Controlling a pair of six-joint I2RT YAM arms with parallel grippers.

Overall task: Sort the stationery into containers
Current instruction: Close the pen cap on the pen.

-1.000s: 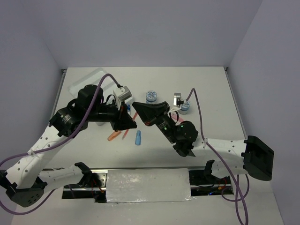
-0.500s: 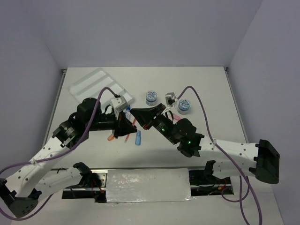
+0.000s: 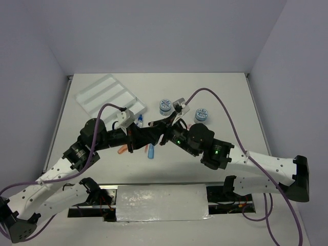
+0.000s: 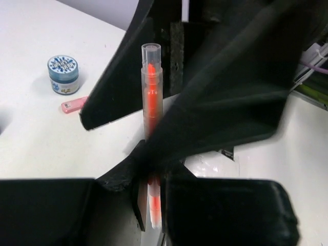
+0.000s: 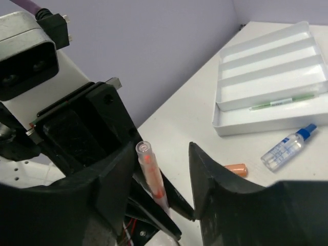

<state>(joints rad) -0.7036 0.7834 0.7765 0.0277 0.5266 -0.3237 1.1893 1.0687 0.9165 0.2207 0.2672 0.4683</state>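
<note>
Overhead view; 2 close wrist views share orange pen.

White table boxed in by pale lilac walls

The walls stand along the table's left, far and right edges, plain and matt. A small dark fitting sits at the far left corner, and another at the far right corner. At the near edge, about midway along it, lies a pale, slightly glossy rectangular panel, its long side running along that edge above a dark slot.
</note>
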